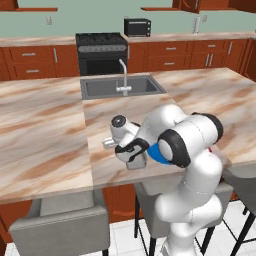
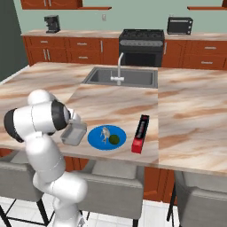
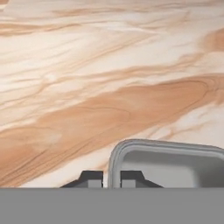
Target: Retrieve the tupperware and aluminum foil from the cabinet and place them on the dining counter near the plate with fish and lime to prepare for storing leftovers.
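Though the arm hides much of the tupperware (image 3: 175, 164), the jaws pinch its rim, nearly closed.

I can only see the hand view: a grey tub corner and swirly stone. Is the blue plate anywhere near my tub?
Observer: Yes. In the right base view the plate lies right beside the tupperware, on the dining counter.
Operator: Is the foil there too?
Observer: Yes, the aluminum foil lies flat on the plate's other side.
Operator: What's on the plate?
Observer: A lime and a small fish.
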